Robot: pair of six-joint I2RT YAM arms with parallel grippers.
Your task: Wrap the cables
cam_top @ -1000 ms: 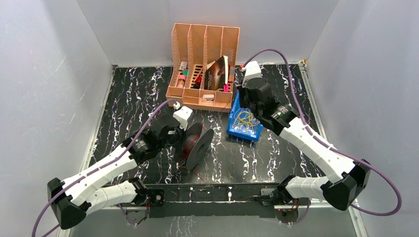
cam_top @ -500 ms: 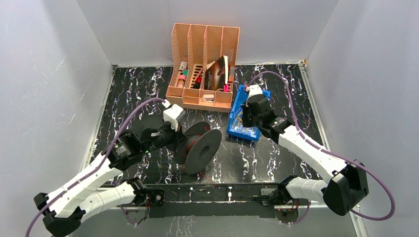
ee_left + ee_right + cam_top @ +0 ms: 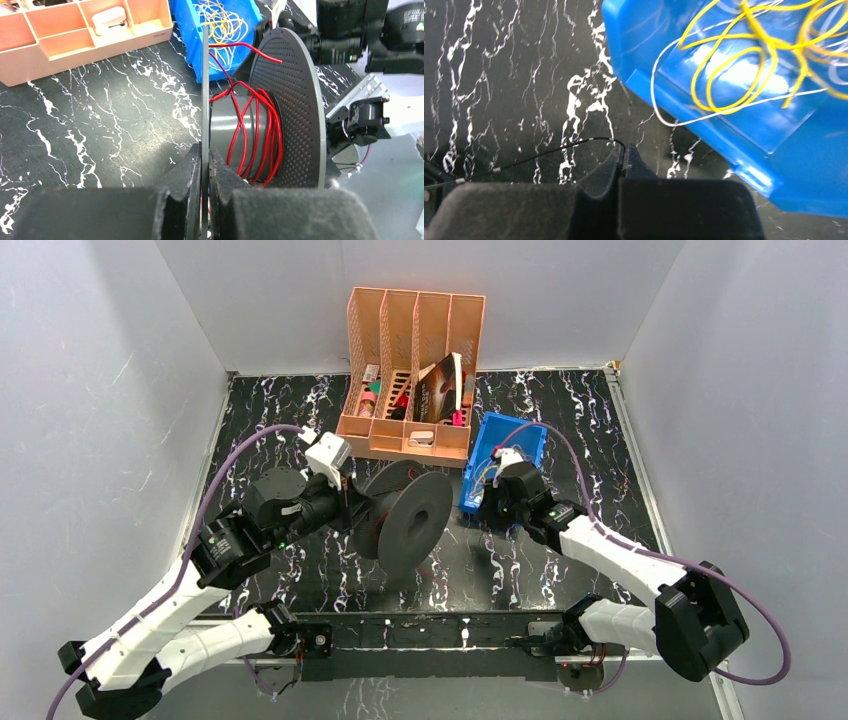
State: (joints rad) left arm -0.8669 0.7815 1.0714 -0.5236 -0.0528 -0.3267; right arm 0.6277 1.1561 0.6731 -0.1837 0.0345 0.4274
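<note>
My left gripper (image 3: 205,155) is shut on the near disc of the dark grey spool (image 3: 412,518), holding it upright off the table (image 3: 560,580). A red cable (image 3: 252,135) is wound round the spool's core (image 3: 225,130), its loose end sticking out above. My right gripper (image 3: 624,152) is shut on a thin black cable (image 3: 549,150) that trails left over the table, just in front of the blue bin (image 3: 500,465). Yellow cables (image 3: 744,65) and a white one (image 3: 664,117) lie tangled in the bin (image 3: 724,115).
A peach desk organiser (image 3: 412,370) with pens and a booklet stands at the back, behind the spool and the bin. White walls close in the left, right and back sides. The arm bases sit on a rail (image 3: 430,635) at the near edge.
My left arm has lifted the spool. My right gripper has come down from above the bin to low over the table in front of it, shut on the black cable.
</note>
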